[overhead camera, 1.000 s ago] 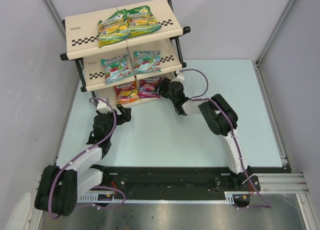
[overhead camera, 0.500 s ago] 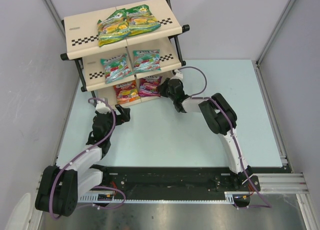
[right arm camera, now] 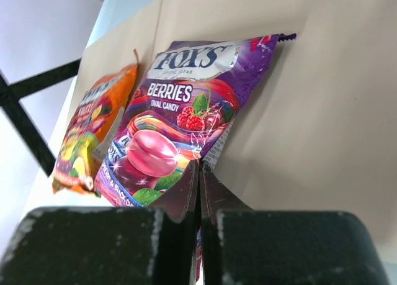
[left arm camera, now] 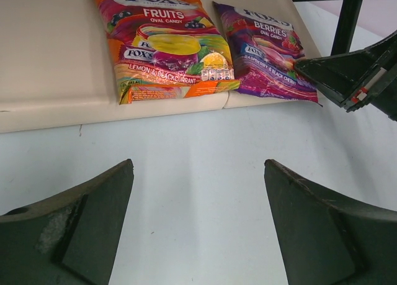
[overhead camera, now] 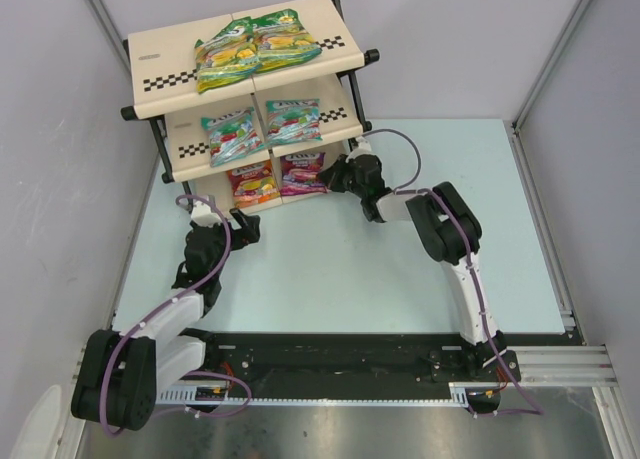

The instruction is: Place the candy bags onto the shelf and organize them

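The shelf (overhead camera: 150, 69) holds two green-yellow candy bags (overhead camera: 226, 61) on top, two teal ones (overhead camera: 293, 120) on the middle tier, and a red-orange bag (left arm camera: 167, 46) beside a purple-pink bag (right arm camera: 180, 117) on the bottom panel. My right gripper (right arm camera: 200, 164) is shut, its tips against the purple-pink bag's near right edge. I cannot tell if the edge is pinched between them. My left gripper (left arm camera: 198, 167) stands wide open and empty above the table, in front of the red-orange bag.
A black frame tube (left arm camera: 347, 18) of the shelf rises right of the purple-pink bag, close to my right gripper (left arm camera: 299, 66). Pale blue table (overhead camera: 400, 269) stretches in front of the shelf. Grey walls close in on both sides.
My right gripper has shut and turned slightly at the purple-pink bag's edge. The left arm and the bags have not moved.
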